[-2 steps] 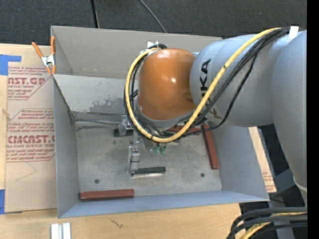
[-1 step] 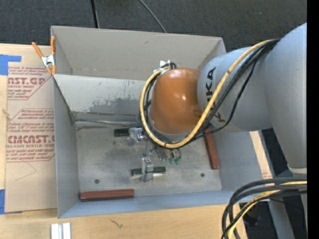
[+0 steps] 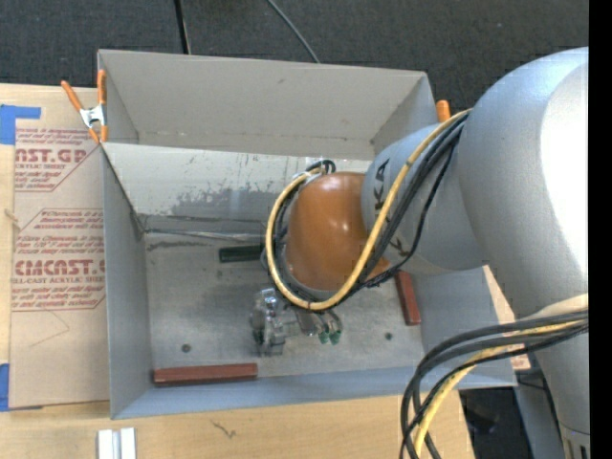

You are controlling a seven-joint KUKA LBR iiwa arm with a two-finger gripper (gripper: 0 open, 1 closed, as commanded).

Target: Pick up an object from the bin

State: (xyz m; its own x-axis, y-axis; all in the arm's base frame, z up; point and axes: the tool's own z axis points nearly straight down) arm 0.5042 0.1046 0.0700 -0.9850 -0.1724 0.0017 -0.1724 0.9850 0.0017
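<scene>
My gripper (image 3: 271, 323) hangs low over the front middle of the bin floor, below the orange wrist cover. A long reddish-brown stick (image 3: 204, 374) lies flat along the bin's front wall, just left of and in front of the gripper. A short dark bar (image 3: 239, 253) lies on the floor behind the gripper, towards the back wall. A second reddish-brown stick (image 3: 408, 297) lies at the right side of the bin, partly hidden by the arm. Nothing shows in the gripper's grasp.
The arm and its cables cover the right half of the bin. Bare floor lies at the bin's left, between the dark bar and the front stick.
</scene>
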